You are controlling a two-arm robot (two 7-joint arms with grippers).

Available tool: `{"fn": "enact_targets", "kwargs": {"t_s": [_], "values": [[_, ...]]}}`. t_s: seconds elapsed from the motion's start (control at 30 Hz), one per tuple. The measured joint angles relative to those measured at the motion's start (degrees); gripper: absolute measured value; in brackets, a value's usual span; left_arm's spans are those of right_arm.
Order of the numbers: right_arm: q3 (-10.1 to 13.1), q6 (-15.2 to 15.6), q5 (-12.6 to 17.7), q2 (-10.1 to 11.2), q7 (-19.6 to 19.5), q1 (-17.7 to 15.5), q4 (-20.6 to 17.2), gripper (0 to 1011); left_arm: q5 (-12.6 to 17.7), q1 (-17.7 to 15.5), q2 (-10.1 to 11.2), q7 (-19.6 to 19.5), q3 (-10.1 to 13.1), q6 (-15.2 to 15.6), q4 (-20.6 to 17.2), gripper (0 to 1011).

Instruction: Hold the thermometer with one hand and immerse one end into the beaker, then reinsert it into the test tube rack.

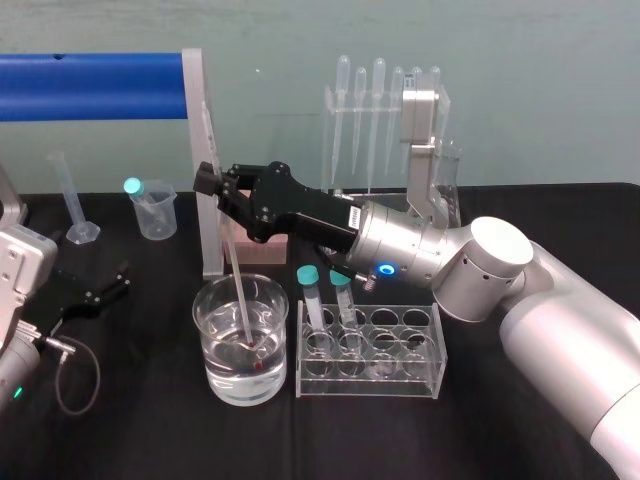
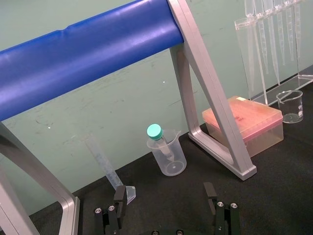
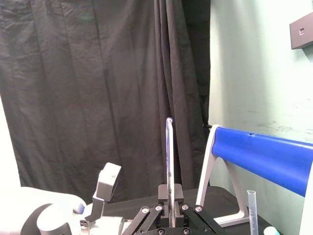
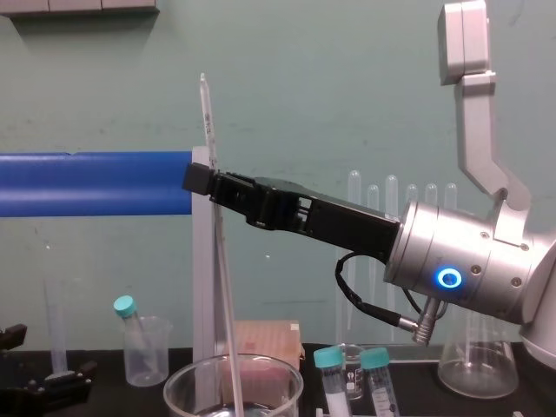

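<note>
Glass thermometer (image 4: 222,278) stands clamped in right pincer (image 4: 201,178).

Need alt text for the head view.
The black right gripper holds a thin whitish glass thermometer, lower end dipped in the wide clear glass beaker, beside a clear test tube rack. The left gripper rests open, far left.

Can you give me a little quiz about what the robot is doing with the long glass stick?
1. True or false: the lower end of the thermometer is inside the beaker.
2. Which hand grips the thermometer: A. left, B. right?
3. Fill in: ___ teal-capped tubes stand in the test tube rack.
Key: 1 true. 2 B, the right hand; the left hand rests open at far left. 3 two.
</note>
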Motion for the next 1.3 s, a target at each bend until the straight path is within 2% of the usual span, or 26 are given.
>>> {"fn": "enact_targets", "kwargs": {"t_s": [1.3], "values": [[0.0,0.0,0.0,0.0,0.0,0.0,0.0,56,0.0,0.0,0.0,0.0,0.0,0.0,0.0,1008]]}}
